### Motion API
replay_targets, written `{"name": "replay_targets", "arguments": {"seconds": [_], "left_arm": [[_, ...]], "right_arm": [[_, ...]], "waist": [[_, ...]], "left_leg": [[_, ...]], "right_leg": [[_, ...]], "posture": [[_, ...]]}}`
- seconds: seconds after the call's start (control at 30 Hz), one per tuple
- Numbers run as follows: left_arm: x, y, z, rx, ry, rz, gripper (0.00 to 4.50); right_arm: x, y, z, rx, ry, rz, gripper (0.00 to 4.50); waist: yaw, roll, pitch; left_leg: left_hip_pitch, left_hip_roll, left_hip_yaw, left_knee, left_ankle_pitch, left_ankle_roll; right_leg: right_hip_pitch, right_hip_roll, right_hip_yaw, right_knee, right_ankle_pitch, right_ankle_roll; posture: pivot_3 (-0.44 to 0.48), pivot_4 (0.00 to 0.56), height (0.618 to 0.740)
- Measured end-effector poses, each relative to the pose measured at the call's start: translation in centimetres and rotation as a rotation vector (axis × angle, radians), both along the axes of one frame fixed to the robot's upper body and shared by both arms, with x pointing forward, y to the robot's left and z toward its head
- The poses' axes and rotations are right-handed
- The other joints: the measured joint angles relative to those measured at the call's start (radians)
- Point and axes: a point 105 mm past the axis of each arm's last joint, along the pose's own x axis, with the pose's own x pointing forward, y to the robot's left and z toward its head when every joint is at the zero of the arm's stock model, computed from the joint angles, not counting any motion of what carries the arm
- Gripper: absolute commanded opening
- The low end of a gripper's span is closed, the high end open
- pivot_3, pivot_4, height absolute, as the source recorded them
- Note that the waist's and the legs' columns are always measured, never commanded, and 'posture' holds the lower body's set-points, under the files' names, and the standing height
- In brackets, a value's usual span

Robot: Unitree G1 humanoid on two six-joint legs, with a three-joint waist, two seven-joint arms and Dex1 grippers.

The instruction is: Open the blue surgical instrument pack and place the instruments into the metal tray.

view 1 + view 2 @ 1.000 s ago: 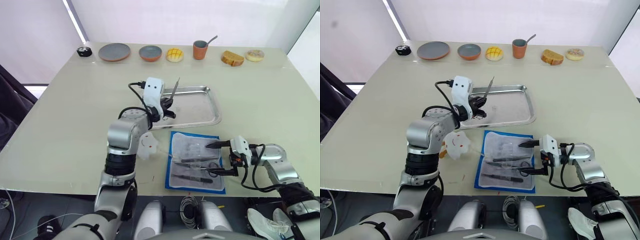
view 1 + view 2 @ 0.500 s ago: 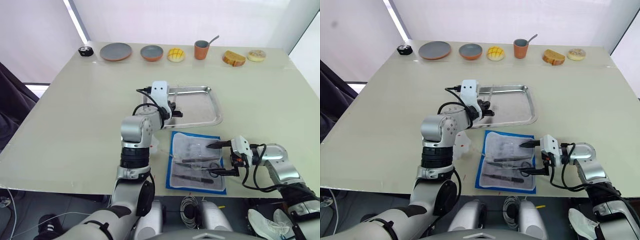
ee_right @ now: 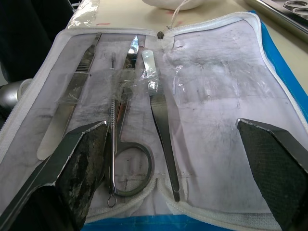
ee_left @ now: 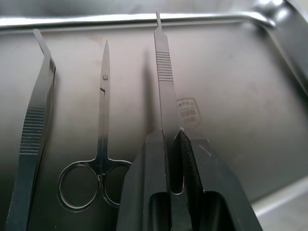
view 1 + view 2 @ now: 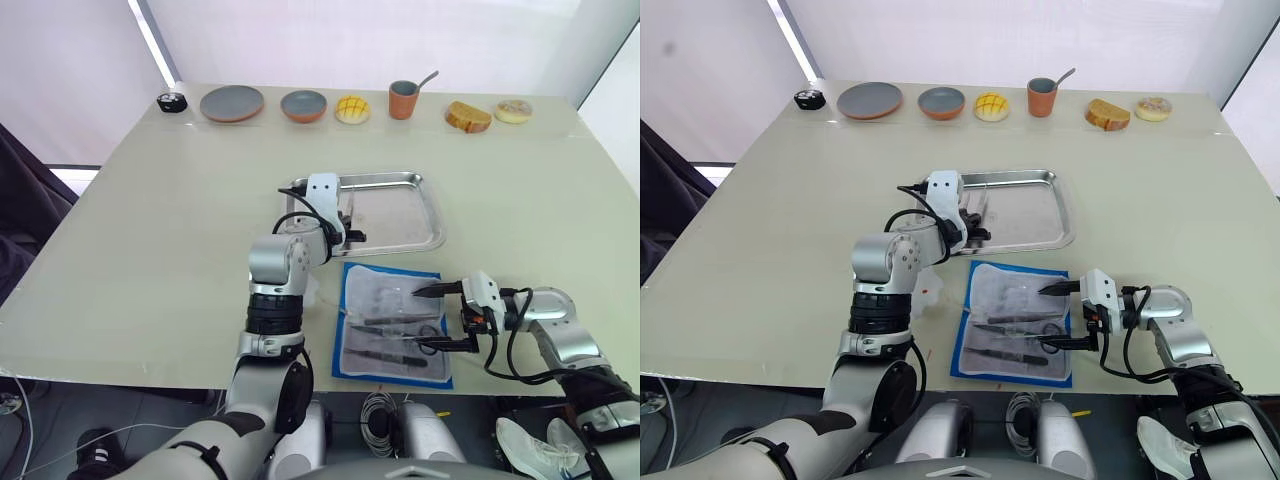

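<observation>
Silver-and-white arms with black fittings.
Each arm had glossy silver shells, black joint bands, a white wrist block, looping black cables, and wedge-shaped black fingers [image 3: 79, 161] with textured pads.

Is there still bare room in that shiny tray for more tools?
Yes. The right half of the metal tray is bare. The left end is crowded: tweezers, scissors and the scalpel handle clamped in the left gripper.

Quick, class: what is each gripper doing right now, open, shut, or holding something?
Left gripper: shut on a slim scalpel handle over the metal tray.
Right gripper: open, empty, over the blue surgical instrument pack.
</observation>
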Motion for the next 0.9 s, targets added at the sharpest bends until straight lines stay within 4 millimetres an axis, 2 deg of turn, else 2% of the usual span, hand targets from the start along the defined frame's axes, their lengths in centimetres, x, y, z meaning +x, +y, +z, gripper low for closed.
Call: {"name": "replay_targets", "arguments": {"seconds": [0.4,0.5,0.6,0.63,0.8,0.9], "left_arm": [[-0.3,0.2,-0.9,-0.004,0.037,0.006,0.09],[-0.3,0.4,-0.9,-0.016,0.041,0.015,1.31],[-0.3,0.4,-0.9,-0.027,0.044,0.017,2.68],[-0.3,0.4,-0.8,-0.033,0.042,0.015,3.28],[-0.8,-0.1,0.1,-0.089,0.035,-0.032,3.38],[-1.5,-0.9,1.8,-0.187,-0.001,-0.118,3.38]], "right_arm": [[0.1,0.0,0.1,0.0,-0.004,0.0,4.5],[0.1,0.0,0.1,0.0,-0.004,0.0,4.5],[0.2,0.0,0.1,0.0,-0.004,-0.001,4.5],[0.2,0.0,0.1,0.0,-0.004,-0.002,4.5],[0.2,0.1,0.1,0.0,-0.005,-0.002,4.5],[0.2,0.0,0.1,0.0,-0.005,-0.002,4.5]], "waist": [[0.0,0.0,0.0],[0.0,0.0,0.0],[0.0,0.0,0.0],[0.0,0.0,0.0],[-0.001,0.0,0.0],[-0.001,0.0,0.0]], "left_leg": [[0.0,0.0,0.0,0.0,0.0,0.0],[0.0,0.0,0.0,0.0,0.0,0.0],[0.0,0.0,0.0,0.0,0.0,0.0],[0.0,0.0,0.0,0.0,0.0,0.0],[0.0,0.0,0.0,0.0,0.0,0.0],[0.0,0.0,0.0,0.0,0.0,0.0]], "right_leg": [[0.0,0.0,0.0,0.0,0.0,0.0],[0.0,0.0,0.0,0.0,0.0,0.0],[0.0,0.0,0.0,0.0,0.0,0.0],[0.0,0.0,0.0,0.0,0.0,0.0],[0.0,0.0,0.0,0.0,0.0,0.0],[0.0,0.0,0.0,0.0,0.0,0.0]], "posture": [[0.0,0.15,0.74],[0.0,0.15,0.74],[0.0,0.15,0.74],[0.0,0.15,0.74],[0.0,0.15,0.74],[0.0,0.15,0.74]]}}
